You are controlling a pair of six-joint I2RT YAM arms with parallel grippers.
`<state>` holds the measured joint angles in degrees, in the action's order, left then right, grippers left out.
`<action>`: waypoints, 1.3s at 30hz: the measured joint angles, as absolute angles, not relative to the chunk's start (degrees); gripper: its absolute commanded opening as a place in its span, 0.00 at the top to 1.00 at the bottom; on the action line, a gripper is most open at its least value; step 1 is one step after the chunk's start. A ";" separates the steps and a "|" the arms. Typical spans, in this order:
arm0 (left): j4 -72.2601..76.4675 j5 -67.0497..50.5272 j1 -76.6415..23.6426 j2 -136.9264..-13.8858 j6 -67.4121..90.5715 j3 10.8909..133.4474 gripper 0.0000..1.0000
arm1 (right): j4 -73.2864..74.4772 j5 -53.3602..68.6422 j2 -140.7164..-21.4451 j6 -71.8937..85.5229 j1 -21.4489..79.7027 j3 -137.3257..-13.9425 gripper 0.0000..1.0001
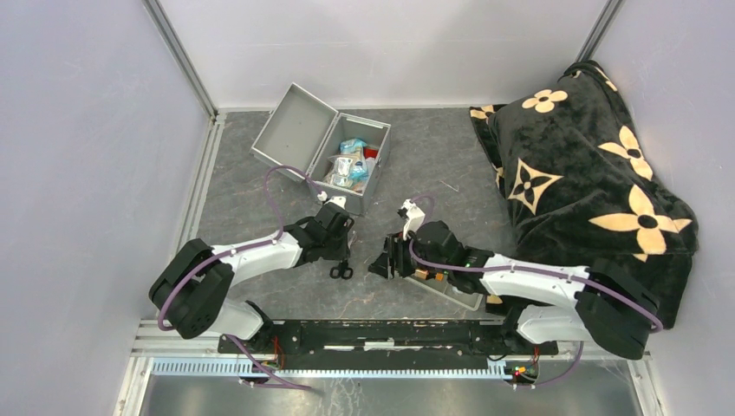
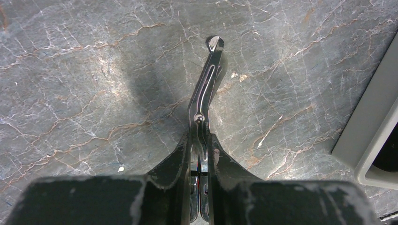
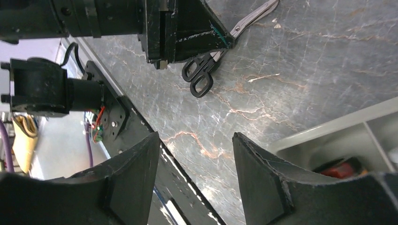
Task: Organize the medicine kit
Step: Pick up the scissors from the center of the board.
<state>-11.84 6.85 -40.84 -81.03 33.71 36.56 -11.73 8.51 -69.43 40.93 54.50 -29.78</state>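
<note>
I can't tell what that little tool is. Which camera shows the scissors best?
The right wrist view: the scissors show black handle loops and blade tip, with the left gripper hiding the middle. The left wrist view shows only the blades beyond its fingers; the top view, just tiny handles.

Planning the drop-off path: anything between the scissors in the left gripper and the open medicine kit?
Nothing visible. The left gripper holds the scissors near the medicine kit, lid open, only bare tabletop between. The arm's purple cable loops close by the kit's near side.
</note>
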 measured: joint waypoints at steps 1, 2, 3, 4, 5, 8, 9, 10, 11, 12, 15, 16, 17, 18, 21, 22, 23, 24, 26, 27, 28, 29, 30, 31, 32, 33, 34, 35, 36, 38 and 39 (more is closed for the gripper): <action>-11.84 6.83 -40.84 -81.03 33.69 36.56 0.96 | -12.67 7.70 -70.28 42.52 55.16 -29.78 0.36; -11.84 6.83 -40.84 -81.01 33.71 36.53 0.96 | -13.85 6.59 -71.44 44.66 55.88 -29.78 0.36; -11.84 6.83 -40.84 -81.01 33.71 36.53 0.96 | -14.59 5.87 -72.18 45.98 56.25 -29.78 0.36; -11.84 6.83 -40.84 -80.99 33.71 36.51 0.96 | -15.57 4.97 -73.21 47.68 56.80 -29.78 0.36; -11.84 6.83 -40.84 -80.97 33.71 36.51 0.96 | -16.47 4.10 -74.37 49.50 57.21 -29.78 0.35; -11.81 6.83 -40.82 -80.97 33.71 36.49 0.96 | -18.61 1.69 -78.43 54.39 58.24 -29.80 0.35; -11.81 6.83 -40.84 -80.97 33.71 36.49 0.96 | -19.18 1.04 -79.85 55.83 58.54 -29.82 0.35; -11.84 6.83 -40.82 -80.97 33.69 36.49 0.96 | -19.49 0.64 -81.19 57.04 58.81 -29.89 0.35; -11.81 6.83 -40.82 -80.97 33.71 36.49 0.96 | -19.75 0.10 -82.74 58.28 59.07 -30.11 0.35; -11.81 6.83 -40.84 -80.97 33.71 36.49 0.96 | -19.94 -0.21 -83.92 59.02 59.27 -30.35 0.35; -11.81 6.83 -40.82 -80.97 33.69 36.49 0.96 | -21.08 -0.56 -88.31 61.43 59.66 -31.66 0.36; -11.81 6.83 -40.82 -80.97 33.69 36.49 0.96 | -21.61 -0.47 -89.38 61.95 59.66 -32.05 0.36; -11.84 6.83 -40.82 -80.97 33.69 36.49 0.96 | -22.20 -0.43 -90.45 62.41 59.72 -32.62 0.37; -11.81 6.83 -40.82 -80.97 33.69 36.49 0.96 | -22.70 -0.36 -91.29 62.81 59.86 -33.10 0.37; -11.84 6.83 -40.82 -80.97 33.71 36.49 0.96 | -24.67 -0.01 -93.45 63.92 59.92 -33.95 0.40; -11.81 6.83 -40.82 -80.97 33.69 36.49 0.96 | -25.39 0.19 -94.02 64.36 59.96 -33.98 0.42; -11.81 6.83 -40.82 -80.97 33.69 36.49 0.96 | -25.98 0.47 -94.56 64.75 59.96 -33.98 0.43; -11.84 6.83 -40.82 -80.97 33.69 36.49 0.96 | -26.87 0.95 -95.18 65.32 59.96 -33.98 0.45; -11.84 6.83 -40.82 -80.97 33.69 36.49 0.97 | -28.38 1.74 -96.18 66.22 60.03 -33.98 0.48; -11.84 6.83 -40.82 -80.97 33.69 36.49 0.97 | -29.17 2.20 -96.68 66.65 60.07 -33.98 0.49; -11.84 6.83 -40.82 -80.97 33.71 36.49 0.96 | -29.67 2.57 -97.10 67.05 60.12 -33.98 0.49; -11.84 6.83 -40.80 -80.97 33.69 36.49 0.96 | -30.28 3.07 -97.54 67.57 60.16 -33.98 0.49; -11.84 6.83 -40.80 -80.97 33.69 36.49 0.97 | -30.68 3.36 -97.82 67.83 60.18 -33.98 0.50; -11.84 6.79 -40.77 -80.97 33.69 36.49 0.97 | -31.70 3.92 -98.39 68.44 60.25 -33.98 0.50; -11.84 6.79 -40.75 -80.97 33.71 36.49 0.97 | -31.83 4.05 -98.50 68.58 60.29 -33.98 0.50; -11.81 6.74 -40.73 -80.97 33.71 36.49 0.97 | -32.45 4.43 -98.87 68.95 60.29 -33.98 0.51; -11.81 6.72 -40.73 -80.97 33.71 36.49 0.97 | -32.93 4.60 -99.18 69.21 60.34 -33.98 0.52; -11.81 6.72 -40.73 -80.97 33.71 36.49 0.97 | -33.61 4.97 -99.68 69.60 60.34 -33.98 0.53; -11.84 6.72 -40.73 -80.97 33.71 36.49 0.97 | -34.35 5.23 -100.18 69.97 60.34 -33.98 0.54; -11.81 6.72 -40.73 -80.97 33.69 36.49 0.97 | -35.35 5.58 -100.82 70.54 60.36 -33.98 0.55; -11.84 6.72 -40.73 -80.97 33.71 36.49 0.97 | -36.01 5.61 -101.23 70.81 60.38 -33.98 0.56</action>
<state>-11.84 6.72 -40.73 -80.97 33.71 36.49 -36.01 5.61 -101.23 70.81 60.38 -33.98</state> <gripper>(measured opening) 0.191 0.463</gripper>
